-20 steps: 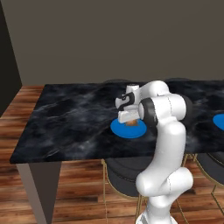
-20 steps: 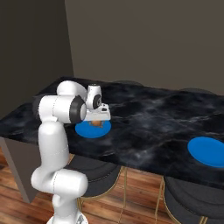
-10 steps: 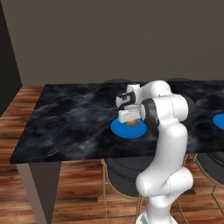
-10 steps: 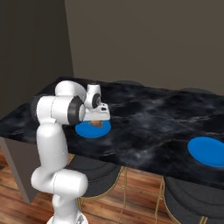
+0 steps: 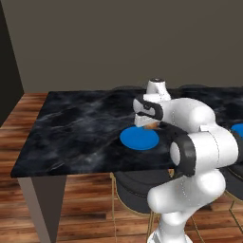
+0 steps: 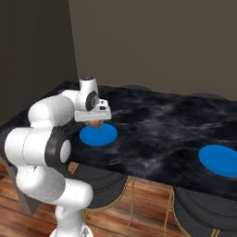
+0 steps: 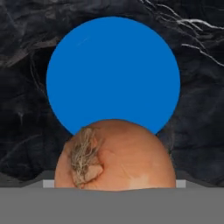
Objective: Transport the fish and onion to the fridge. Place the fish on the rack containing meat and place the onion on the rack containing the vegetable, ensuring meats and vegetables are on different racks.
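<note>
My hand (image 6: 95,123) sits just above the blue plate (image 6: 98,134), and it is pinching the onion (image 7: 114,155): through the hand camera the orange-brown bulb fills the space right at the fingers, root tuft facing me, with the plate's bare blue disc showing beyond it. From the right base camera I see a sliver of the onion (image 6: 95,123) tucked under the hand, lifted clear of the plate. From the left side the same sliver of onion (image 5: 152,126) peeks out by the wrist, at the far edge of the plate (image 5: 138,138). The plate lies on the dark marbled worktop (image 5: 80,130). A second blue plate (image 6: 221,160) lies well apart, near the worktop's right end
</note>
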Available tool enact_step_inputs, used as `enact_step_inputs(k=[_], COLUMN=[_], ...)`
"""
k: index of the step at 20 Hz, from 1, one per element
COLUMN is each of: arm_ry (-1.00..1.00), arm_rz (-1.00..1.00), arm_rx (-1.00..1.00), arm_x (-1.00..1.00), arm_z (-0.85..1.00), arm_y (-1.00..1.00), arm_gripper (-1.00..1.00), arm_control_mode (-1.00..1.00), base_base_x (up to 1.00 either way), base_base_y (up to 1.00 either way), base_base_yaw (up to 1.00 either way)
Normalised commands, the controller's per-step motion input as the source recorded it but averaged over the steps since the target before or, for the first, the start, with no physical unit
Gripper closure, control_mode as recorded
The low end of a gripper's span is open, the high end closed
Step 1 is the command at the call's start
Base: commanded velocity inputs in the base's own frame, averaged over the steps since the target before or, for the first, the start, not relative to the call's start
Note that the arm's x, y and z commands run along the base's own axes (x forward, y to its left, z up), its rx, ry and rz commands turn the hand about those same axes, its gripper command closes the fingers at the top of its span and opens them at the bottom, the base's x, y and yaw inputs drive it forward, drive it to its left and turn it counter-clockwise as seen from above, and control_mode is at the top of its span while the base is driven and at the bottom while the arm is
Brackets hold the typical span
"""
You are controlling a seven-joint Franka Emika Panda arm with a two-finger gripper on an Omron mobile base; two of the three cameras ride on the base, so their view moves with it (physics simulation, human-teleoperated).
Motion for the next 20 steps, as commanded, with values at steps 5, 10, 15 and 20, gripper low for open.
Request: enact_step_inputs(k=[5, 10, 15, 20], arm_ry=[-0.12, -0.04, -0.09, -0.19], arm_rz=[0.00, 0.00, 0.00, 0.00], arm_rx=[0.00, 0.00, 0.00, 0.00], arm_x=[-1.00, -1.00, -1.00, -1.00], arm_z=[0.99, 0.99, 0.80, 0.52], arm_y=[0.00, 0.00, -0.02, -0.03], arm_gripper=[1.00, 1.00, 1.00, 1.00], arm_control_mode=[-1.00, -1.00, -1.00, -1.00], base_base_x=[0.00, 0.00, 0.00, 0.00], base_base_y=[0.00, 0.00, 0.00, 0.00], base_base_yaw=[0.00, 0.00, 0.00, 0.00])
